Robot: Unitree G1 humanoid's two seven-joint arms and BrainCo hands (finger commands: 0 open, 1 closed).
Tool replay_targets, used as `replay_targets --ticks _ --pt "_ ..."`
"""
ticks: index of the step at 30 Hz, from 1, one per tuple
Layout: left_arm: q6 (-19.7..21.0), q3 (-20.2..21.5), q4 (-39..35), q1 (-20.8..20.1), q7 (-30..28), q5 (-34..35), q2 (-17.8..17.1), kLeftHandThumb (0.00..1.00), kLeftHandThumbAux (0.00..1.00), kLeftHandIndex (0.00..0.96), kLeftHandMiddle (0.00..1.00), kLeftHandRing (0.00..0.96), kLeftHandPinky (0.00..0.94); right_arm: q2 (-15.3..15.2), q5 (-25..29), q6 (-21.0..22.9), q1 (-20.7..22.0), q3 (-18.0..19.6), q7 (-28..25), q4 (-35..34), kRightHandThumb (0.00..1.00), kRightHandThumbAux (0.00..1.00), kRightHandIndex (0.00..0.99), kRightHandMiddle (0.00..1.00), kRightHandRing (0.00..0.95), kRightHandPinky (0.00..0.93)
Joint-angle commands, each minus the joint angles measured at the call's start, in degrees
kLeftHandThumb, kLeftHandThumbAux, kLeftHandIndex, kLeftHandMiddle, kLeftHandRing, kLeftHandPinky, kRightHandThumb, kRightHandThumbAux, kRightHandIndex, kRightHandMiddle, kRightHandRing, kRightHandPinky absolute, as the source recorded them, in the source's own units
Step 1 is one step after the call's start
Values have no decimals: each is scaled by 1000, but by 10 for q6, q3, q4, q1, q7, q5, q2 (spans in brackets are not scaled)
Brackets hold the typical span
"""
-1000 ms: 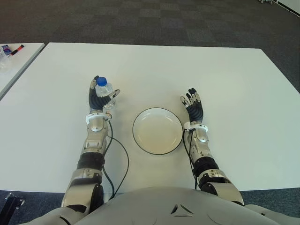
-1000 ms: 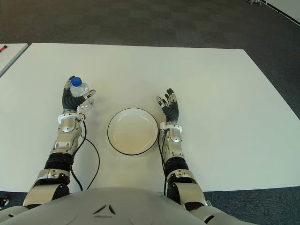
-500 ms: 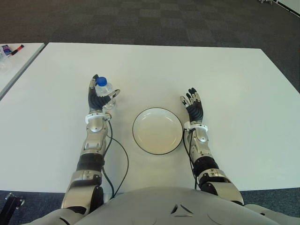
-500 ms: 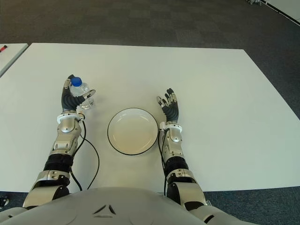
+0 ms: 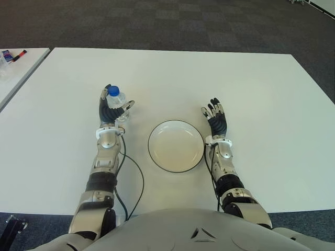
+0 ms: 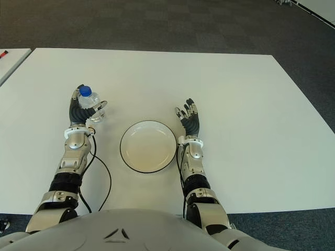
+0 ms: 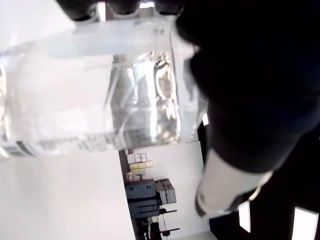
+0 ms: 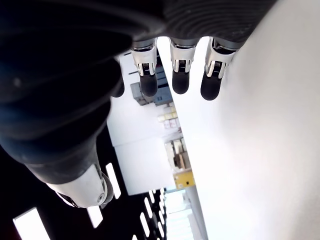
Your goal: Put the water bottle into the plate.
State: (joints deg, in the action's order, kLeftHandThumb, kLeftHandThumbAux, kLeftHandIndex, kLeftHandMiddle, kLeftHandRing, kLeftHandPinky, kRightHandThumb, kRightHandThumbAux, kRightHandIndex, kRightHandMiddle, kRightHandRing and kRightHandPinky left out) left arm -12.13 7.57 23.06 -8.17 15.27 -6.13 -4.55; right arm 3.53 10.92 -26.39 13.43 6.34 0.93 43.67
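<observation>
A clear water bottle with a blue cap stands upright on the white table, left of the plate. My left hand is open around it; in the left wrist view the bottle fills the palm with the thumb standing clear of it. The white plate with a dark rim sits at the middle of the table, with nothing in it. My right hand shows just right of the plate, fingers spread and holding nothing.
A second white table stands at the far left with markers on it. Black cables trail from my left forearm across the table near the plate's left side. Dark carpet lies beyond the far edge.
</observation>
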Motion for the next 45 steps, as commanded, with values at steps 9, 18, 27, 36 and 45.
replay_targets --ticks 9,18,27,36,45 --pt "35 -7 111 -34 36 -40 -26 0 855 123 99 69 74 26 3 29 -25 8 4 32 0 781 75 64 51 101" --pt "59 0 150 -58 39 -32 -23 0 843 119 96 73 85 26 1 31 -24 8 8 30 0 777 72 63 51 104" --pt "35 6 268 -93 47 -25 -29 0 861 113 91 69 85 28 5 29 -25 11 6 29 0 777 72 62 51 102" --pt "15 3 292 -94 54 -18 -21 0 888 119 97 76 89 26 3 30 -29 10 6 23 0 777 73 63 50 102" --pt "-24 9 324 -104 56 -1 -17 0 894 129 97 74 75 26 3 39 -28 11 10 21 0 785 74 63 50 103"
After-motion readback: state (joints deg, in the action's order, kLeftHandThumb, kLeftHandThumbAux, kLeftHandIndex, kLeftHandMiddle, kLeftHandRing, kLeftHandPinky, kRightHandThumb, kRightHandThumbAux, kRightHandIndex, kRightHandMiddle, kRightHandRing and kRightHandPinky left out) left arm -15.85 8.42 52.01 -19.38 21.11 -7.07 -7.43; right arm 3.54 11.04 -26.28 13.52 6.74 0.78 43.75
